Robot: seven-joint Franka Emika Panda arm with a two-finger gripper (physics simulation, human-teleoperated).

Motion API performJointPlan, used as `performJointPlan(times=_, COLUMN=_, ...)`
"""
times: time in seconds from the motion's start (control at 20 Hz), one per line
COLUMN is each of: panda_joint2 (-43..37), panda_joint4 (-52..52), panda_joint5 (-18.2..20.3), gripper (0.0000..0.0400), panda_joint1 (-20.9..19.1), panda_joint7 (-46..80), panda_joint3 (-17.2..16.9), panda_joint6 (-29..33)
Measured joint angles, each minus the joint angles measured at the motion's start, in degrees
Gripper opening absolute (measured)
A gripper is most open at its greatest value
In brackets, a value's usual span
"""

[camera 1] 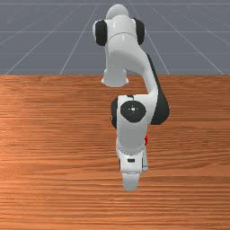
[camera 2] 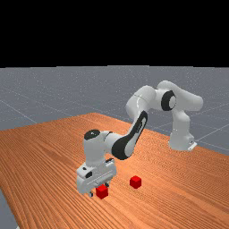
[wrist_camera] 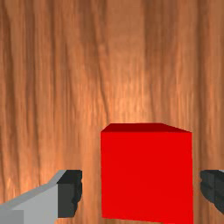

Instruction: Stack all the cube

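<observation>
"Red cube (wrist_camera: 146, 175) first: where does it lie from the fingers (wrist_camera: 70, 192)?"

"Between them, as the wrist view has it. They stand open, one on each side, with bare wood showing in both gaps, so nothing is grasped."

"Is it centred?"

"Not quite. One gap is plainly narrower than the other. I'd shift the hand a little toward the finger (wrist_camera: 212, 188) that has the narrow gap, or closing will drag the block sideways."

"Does it need a turn?"

"Hardly, I think. It has no long axis, and its sides run nearly in line with the pads, so a straight squeeze should meet two flat faces."

"Are the tips low enough?"

"I can't tell whether they are beside its sides or just above its top. If they're above, they should go straight down before closing."

"And the other one?"

"The second cube (camera 2: 135, 182) sits on the tabletop (camera 2: 49, 156), apart from the first, toward the arm's base (camera 2: 181, 136). In the front view a sliver of red (camera 1: 146, 139) peeks out past the arm, probably that same block."

"So nothing is stacked."

"No. I'd judge it's grip, lift clear, then carry baseward and set down on top."
</observation>
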Motion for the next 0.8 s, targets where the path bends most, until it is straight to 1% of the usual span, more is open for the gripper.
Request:
performJointPlan(times=0.05, panda_joint2=0.1, panda_joint4=0.1, panda_joint5=0.0, gripper=0.0400, panda_joint1=0.0, panda_joint7=0.0, panda_joint3=0.0, panda_joint6=0.0)
performJointPlan(times=0.1, panda_joint2=0.2, panda_joint4=0.2, panda_joint5=-0.1, gripper=0.0243, panda_joint1=0.0, panda_joint7=-0.2, panda_joint3=0.0, panda_joint6=0.1)
performJointPlan(times=0.15, panda_joint2=0.3, panda_joint4=0.3, panda_joint5=-0.1, gripper=0.0198, panda_joint1=0.0, panda_joint7=-0.2, panda_joint3=0.0, panda_joint6=0.1)
performJointPlan(times=0.4, panda_joint2=-0.6, panda_joint4=-1.3, panda_joint5=0.0, gripper=0.0196, panda_joint1=-0.1, panda_joint7=0.1, panda_joint3=-0.1, panda_joint6=1.2)
performJointPlan(times=0.75, panda_joint2=-5.9, panda_joint4=-7.1, panda_joint5=0.0, gripper=0.0196, panda_joint1=0.0, panda_joint7=0.2, panda_joint3=-0.1, panda_joint6=3.6)
performJointPlan(times=0.8, panda_joint2=-6.3, panda_joint4=-7.2, panda_joint5=0.0, gripper=0.0196, panda_joint1=0.0, panda_joint7=0.2, panda_joint3=-0.1, panda_joint6=3.1)
